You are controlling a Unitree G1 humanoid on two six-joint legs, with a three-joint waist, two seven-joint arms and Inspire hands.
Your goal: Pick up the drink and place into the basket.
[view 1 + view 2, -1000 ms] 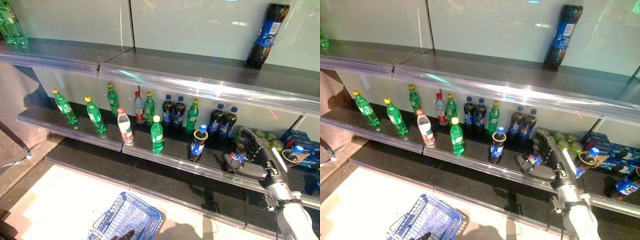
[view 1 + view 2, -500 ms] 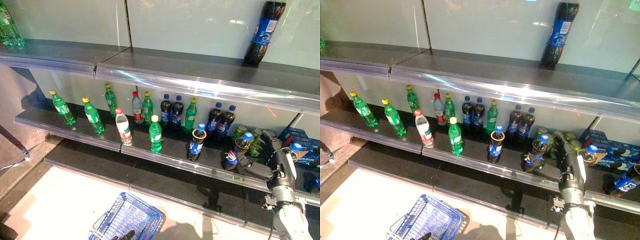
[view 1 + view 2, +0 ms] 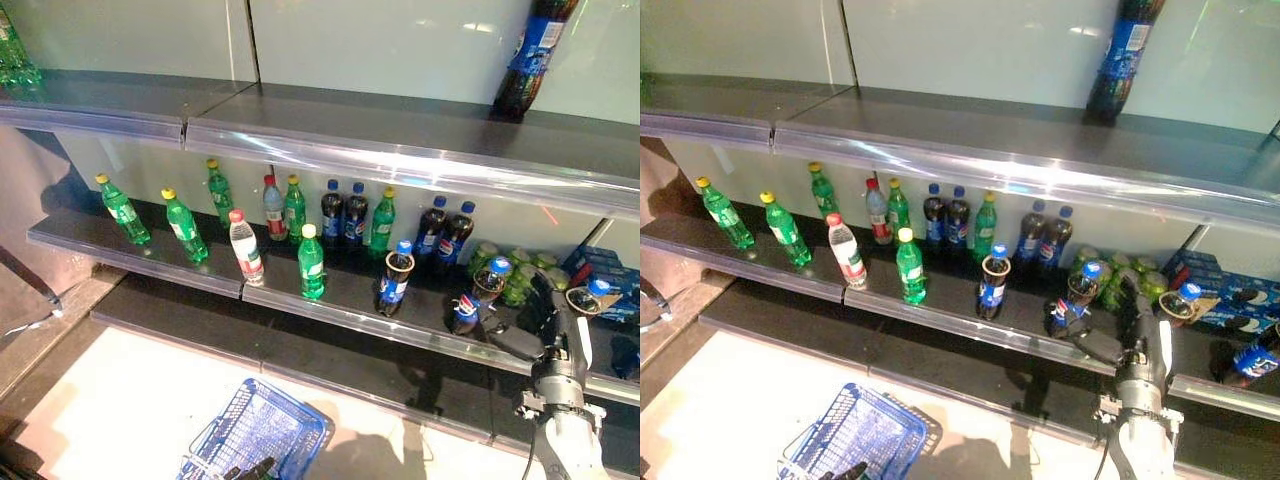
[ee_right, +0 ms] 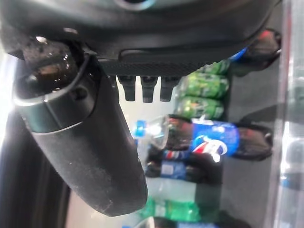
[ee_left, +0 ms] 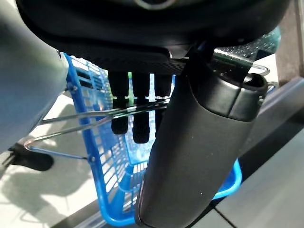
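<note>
A small cola bottle (image 3: 478, 295) with a blue cap stands near the front of the lower shelf (image 3: 330, 310), right of centre. My right hand (image 3: 545, 320) is just to its right, open, thumb stretched toward the bottle's base without clasping it. In the right wrist view the bottle (image 4: 204, 140) shows past the fingers (image 4: 145, 90), clear of them. The blue wire basket (image 3: 262, 430) hangs low over the floor, and my left hand (image 5: 137, 109) is shut on its wire handle (image 5: 95, 118).
Green bottles (image 3: 180, 225), a clear water bottle (image 3: 245, 250) and more cola bottles (image 3: 345, 215) line the lower shelf. Green cans (image 3: 520, 275) and blue boxes (image 3: 600, 275) sit behind my right hand. A large cola bottle (image 3: 530, 55) leans on the upper shelf.
The right hand, which covered the low, tilted cola bottle, has drawn back to the right. The bottle now stands free. The camera has shifted slightly.
</note>
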